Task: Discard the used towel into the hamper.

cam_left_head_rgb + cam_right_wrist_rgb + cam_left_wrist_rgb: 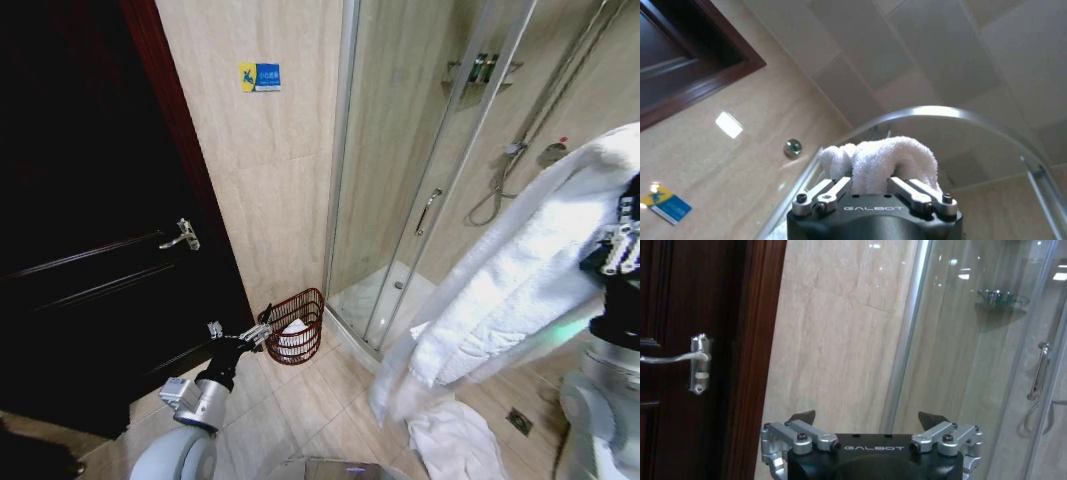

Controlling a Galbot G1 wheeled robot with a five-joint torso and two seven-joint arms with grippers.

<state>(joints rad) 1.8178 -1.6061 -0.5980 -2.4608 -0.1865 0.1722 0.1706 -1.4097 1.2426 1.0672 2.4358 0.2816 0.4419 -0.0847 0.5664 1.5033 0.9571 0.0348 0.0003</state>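
Observation:
A large white towel (505, 300) hangs from my right gripper (622, 240) at the right edge of the head view, draping down to the tiled floor. In the right wrist view the right gripper (870, 187) is shut on a bunched fold of the towel (883, 157). The hamper (295, 326), a small reddish-brown wire basket, stands on the floor against the wall beside the shower, with something white inside. My left gripper (258, 333) is held low just left of the hamper's rim. In the left wrist view its fingers (803, 417) stand apart, open with nothing between them.
A dark wooden door (90, 220) with a metal handle (182, 236) fills the left. A glass shower enclosure (440, 170) stands to the right of the hamper. More white cloth (455, 440) lies on the floor at the lower right.

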